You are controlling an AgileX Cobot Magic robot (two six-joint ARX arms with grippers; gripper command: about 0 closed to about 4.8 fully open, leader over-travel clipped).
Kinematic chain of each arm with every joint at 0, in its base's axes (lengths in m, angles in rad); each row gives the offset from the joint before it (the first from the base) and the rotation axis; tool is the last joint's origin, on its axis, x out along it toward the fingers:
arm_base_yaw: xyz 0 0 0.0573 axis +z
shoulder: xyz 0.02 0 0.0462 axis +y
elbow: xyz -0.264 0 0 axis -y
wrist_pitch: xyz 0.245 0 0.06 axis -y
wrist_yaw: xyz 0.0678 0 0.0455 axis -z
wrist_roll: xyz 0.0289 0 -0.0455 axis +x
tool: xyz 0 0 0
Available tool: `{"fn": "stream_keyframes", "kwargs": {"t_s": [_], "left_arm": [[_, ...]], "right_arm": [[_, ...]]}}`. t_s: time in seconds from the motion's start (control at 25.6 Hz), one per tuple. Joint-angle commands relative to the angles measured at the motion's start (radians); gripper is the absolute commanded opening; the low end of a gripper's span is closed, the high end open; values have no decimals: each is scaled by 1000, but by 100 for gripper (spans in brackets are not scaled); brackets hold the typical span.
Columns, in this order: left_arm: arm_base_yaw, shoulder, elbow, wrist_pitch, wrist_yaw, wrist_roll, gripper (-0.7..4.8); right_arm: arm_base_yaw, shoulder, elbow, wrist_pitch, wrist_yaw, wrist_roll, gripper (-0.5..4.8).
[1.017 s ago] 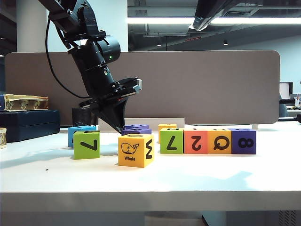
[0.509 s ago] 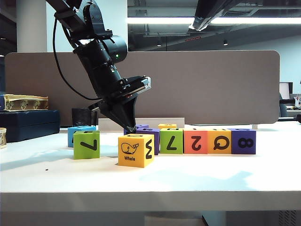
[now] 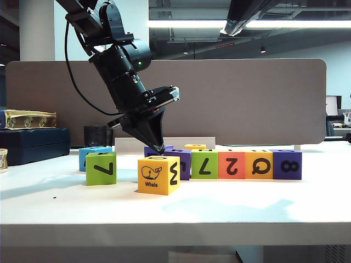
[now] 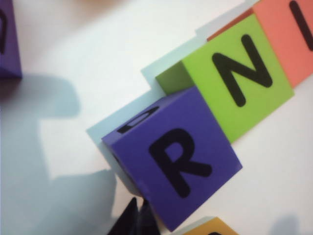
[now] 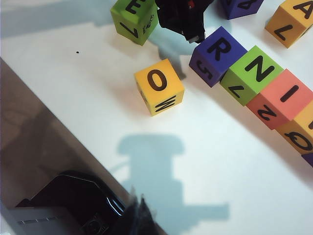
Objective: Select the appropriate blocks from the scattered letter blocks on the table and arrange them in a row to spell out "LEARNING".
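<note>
1. The left gripper (image 3: 158, 147) hangs off its black arm in the centre-left of the exterior view, its two fingers pinched together into a single point with nothing between them, the tip down at the near corner of the purple matte cube marked "R" (image 4: 176, 161)
2. That purple cube sits at the left end of the row, against the green matte cube marked "N" (image 4: 234, 73) but slightly skewed to it in the left wrist view; beyond come the red cube marked "I" (image 5: 283, 93), an orange cube (image 3: 258, 164) and a second purple cube (image 3: 287, 163) at the right end of the exterior view
3. The right gripper (image 5: 139, 215) shows only as dark fingertips at the bottom edge of its own wrist view, apparently together, well clear of the blocks
4. Still loose on the smooth white tabletop (image 3: 247, 203): the yellow cube with the whale drawing (image 3: 158, 174) in front of the row, a green cube marked "E" (image 5: 134, 18) to the left, and a blue cube (image 3: 90, 156) behind it
5. My guess is these cubes are light and stiff, sliding easily on the slick top, so a nudge low on a flat side should square one up; for lifting, take two opposite faces at mid-height, not a corner, or it may twist
</note>
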Motion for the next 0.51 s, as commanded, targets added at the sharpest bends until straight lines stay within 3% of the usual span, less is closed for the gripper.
{"fn": "stream_keyframes", "kwargs": {"t_s": [0.04, 0.23, 0.31, 0.43, 0.51], "left_arm": [[0, -5, 3, -5, -81, 0, -6], [-1, -10, 45, -17, -273, 2, -6], [0, -14, 69, -9, -307, 6, -6], [0, -14, 116, 20, -296, 5, 3], [-5, -14, 135, 52, -245, 4, 65]], "right_arm": [[0, -3, 6, 12, 1, 1, -2], [0, -3, 6, 13, 4, 1, -2], [0, -3, 6, 13, 8, 1, -2], [0, -3, 8, 15, 8, 1, -2], [0, -3, 8, 18, 8, 1, -2]]}}
